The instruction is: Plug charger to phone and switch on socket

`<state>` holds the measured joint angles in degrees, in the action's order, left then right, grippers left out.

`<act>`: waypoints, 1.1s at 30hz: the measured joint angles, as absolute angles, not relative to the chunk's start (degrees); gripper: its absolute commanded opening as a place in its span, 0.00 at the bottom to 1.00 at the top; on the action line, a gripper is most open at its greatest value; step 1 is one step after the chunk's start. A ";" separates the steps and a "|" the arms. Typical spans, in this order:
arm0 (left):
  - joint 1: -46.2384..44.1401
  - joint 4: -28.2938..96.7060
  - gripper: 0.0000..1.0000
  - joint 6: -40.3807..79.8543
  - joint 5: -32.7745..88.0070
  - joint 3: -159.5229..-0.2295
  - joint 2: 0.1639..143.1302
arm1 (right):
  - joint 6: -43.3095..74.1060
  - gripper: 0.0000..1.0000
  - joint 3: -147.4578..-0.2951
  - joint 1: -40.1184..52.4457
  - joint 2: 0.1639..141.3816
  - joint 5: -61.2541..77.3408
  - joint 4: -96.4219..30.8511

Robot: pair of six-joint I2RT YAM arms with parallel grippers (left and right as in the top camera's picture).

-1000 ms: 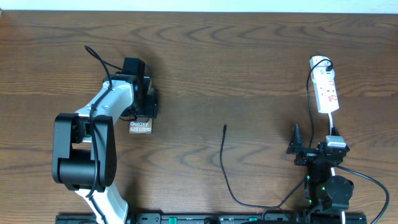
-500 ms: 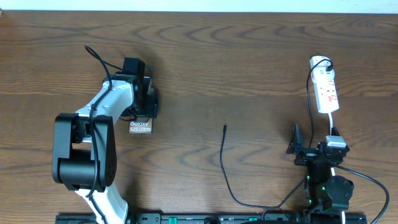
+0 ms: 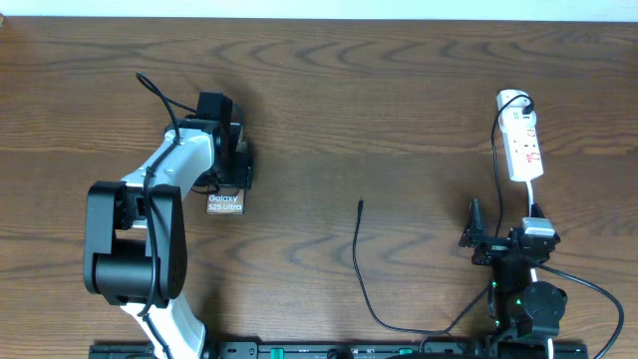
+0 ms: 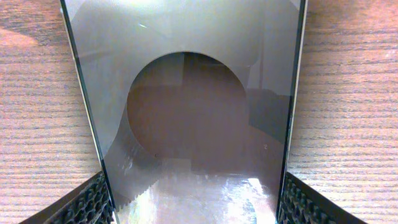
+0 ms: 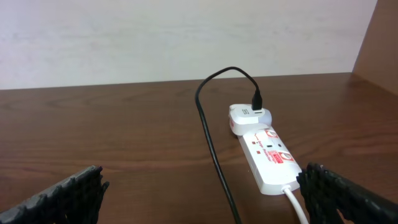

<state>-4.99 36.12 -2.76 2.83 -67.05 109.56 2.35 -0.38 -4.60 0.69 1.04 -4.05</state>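
The phone [image 3: 225, 203] lies left of centre on the bench [image 3: 399, 100], its white lettering showing just below the left pincer [image 3: 235, 170]. In the left wrist view the dark slab fills the gap, and the ribbed pads [image 4: 93, 202] sit against both long edges, so this pincer is closed on the phone. The charger [image 3: 357, 264] lies loose mid-bench, its tip well apart from the phone. The socket [image 3: 523, 148] sits far right; whether its switches are on cannot be told. The right pincer [image 3: 503, 227] hangs near it, spread wide and empty. Nothing has shifted over the last second: both arms are paused, so plugging in and switching on both seem still to do
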 measured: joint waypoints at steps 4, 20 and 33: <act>-4.99 36.14 0.07 -2.76 2.83 -67.05 109.56 | 2.35 0.99 -0.38 -4.60 0.69 1.04 -4.05; -4.99 36.91 0.07 -2.81 2.66 -67.68 109.62 | 2.35 0.99 -0.38 -4.60 0.69 1.04 -4.05; -4.97 39.38 0.07 -2.76 5.39 -73.01 106.26 | 2.35 0.99 -0.38 -4.60 0.69 1.04 -4.05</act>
<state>-4.97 39.38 -2.76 5.39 -73.01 106.26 2.35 -0.38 -4.60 0.69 1.04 -4.05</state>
